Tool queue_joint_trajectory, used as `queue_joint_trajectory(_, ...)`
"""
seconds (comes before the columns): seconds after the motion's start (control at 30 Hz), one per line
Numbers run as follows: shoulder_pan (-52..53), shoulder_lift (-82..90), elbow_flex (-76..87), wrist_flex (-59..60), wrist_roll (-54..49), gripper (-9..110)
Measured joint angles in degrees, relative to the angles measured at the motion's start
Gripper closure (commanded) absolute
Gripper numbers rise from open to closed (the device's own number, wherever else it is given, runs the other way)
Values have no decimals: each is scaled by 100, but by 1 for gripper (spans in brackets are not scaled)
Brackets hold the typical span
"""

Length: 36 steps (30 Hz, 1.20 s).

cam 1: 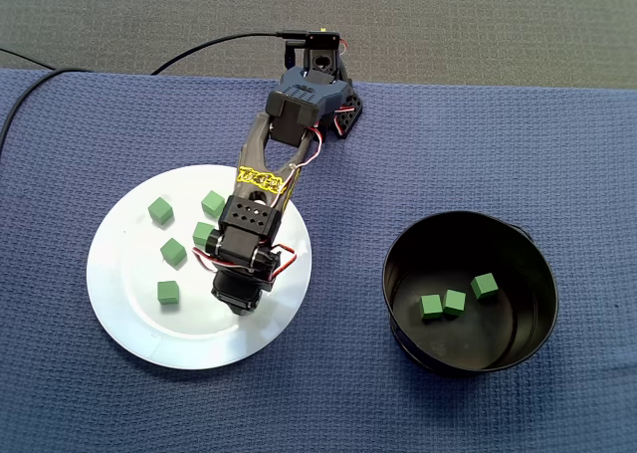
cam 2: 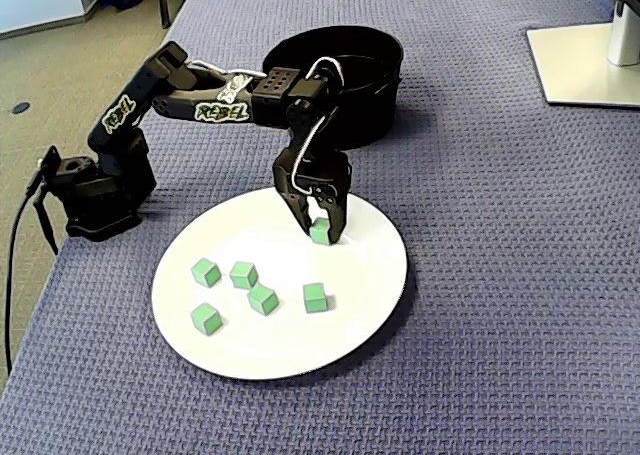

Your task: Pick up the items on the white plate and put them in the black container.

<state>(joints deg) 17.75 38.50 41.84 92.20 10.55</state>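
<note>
1. A white round plate (cam 1: pixel 129 309) (cam 2: pixel 300 347) lies on a blue woven cloth (cam 1: pixel 498 124), with a black round metal container (cam 1: pixel 468 239) (cam 2: pixel 372 105) well apart from it, to the right in the top-down fixed view.
2. The black robot arm (cam 1: pixel 269 174) reaches from its base over the plate, with the gripper (cam 2: pixel 322 233) pointing down onto the plate's surface.
3. In the angled fixed view, 1 small green cube (cam 2: pixel 320 232) sits on the plate between the 2 fingers (cam 2: pixel 299 213). They stand close against its sides, but I cannot tell whether they are squeezing it.
4. The same view shows 5 more loose green cubes (cam 2: pixel 263 299) clustered on the plate's near half, apart from the gripper.
5. From above, the arm partly hides 1 of them and wholly covers the flanked one.
6. Inside the container, 3 green cubes (cam 1: pixel 455 302) rest on the floor; 2 touch and the third is just beside them.
</note>
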Motion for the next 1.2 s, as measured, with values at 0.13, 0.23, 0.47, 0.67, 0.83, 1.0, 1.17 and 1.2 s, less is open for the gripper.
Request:
queue_joint_trajectory(0.13,0,0,0,0,0,101)
queue_joint_trajectory(0.23,0,70,149,0,-18,101)
queue_joint_trajectory(0.47,325,1556,1283,-132,-721,102)
queue_joint_trajectory(0.67,97,3937,1424,-114,-1512,102)
queue_joint_trajectory(0.83,-1046,5098,817,53,-1872,102)
queue_joint_trajectory(1.0,-2610,5695,352,-281,-2021,102)
queue_joint_trajectory(1.17,-4104,5722,589,-958,-2232,102)
queue_joint_trajectory(1.2,-4368,5678,721,-1090,-2259,102)
